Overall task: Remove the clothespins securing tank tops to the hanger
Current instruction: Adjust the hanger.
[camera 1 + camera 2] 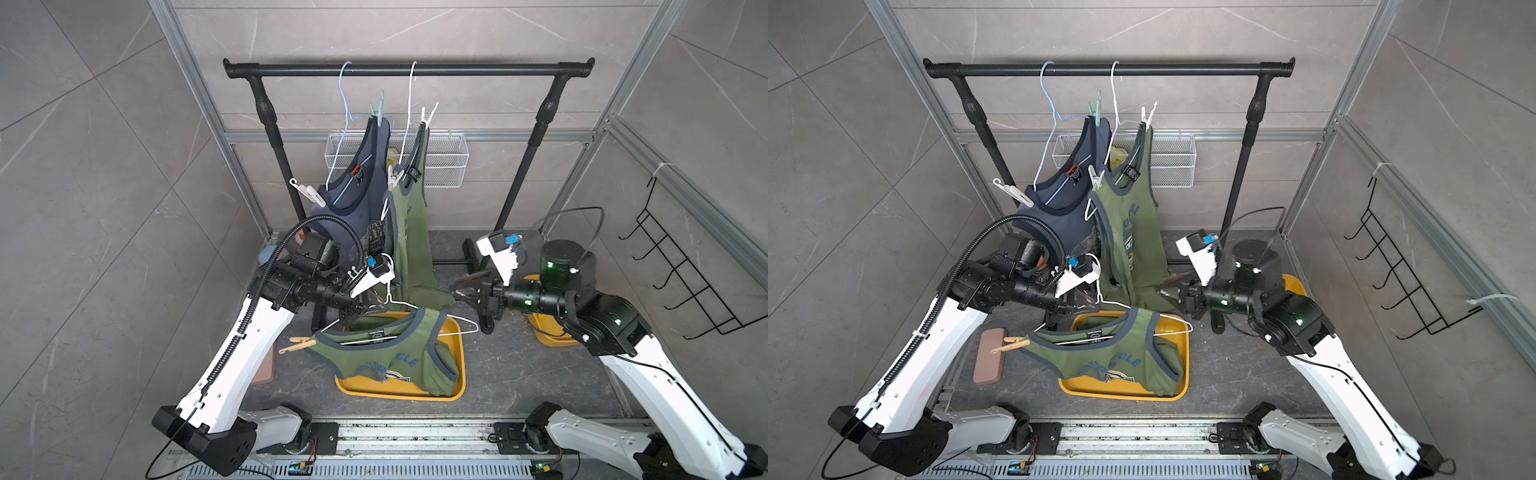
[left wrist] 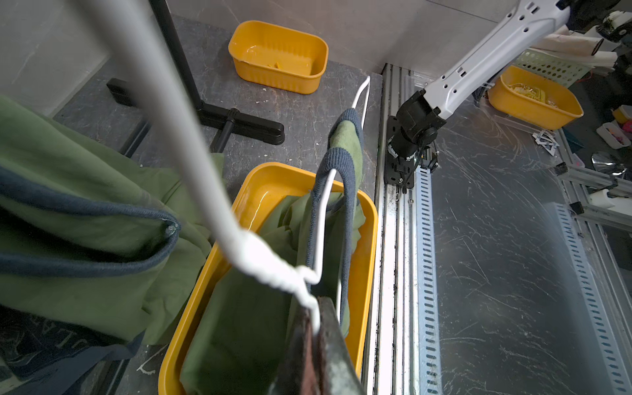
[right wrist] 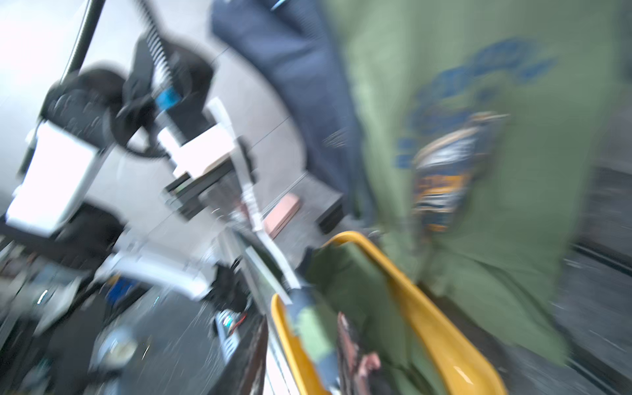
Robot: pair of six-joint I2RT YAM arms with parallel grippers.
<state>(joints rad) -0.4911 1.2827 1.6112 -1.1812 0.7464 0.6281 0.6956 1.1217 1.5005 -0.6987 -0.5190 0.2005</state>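
Grey tile (image 1: 457, 33) behind; left gripper (image 1: 370, 308) clamps the white hanger (image 1: 400, 302) of an olive tank top (image 1: 374, 358), yellow clothespin (image 1: 297, 344) on its strap; right gripper (image 1: 467, 293) opening unclear.

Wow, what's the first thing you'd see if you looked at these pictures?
Probably the green top on a white hanger, drooping into the yellow tray in the middle of the floor. The left pincer is shut on the hanger's neck. Behind it, a navy top and a second green top hang from the black rail.
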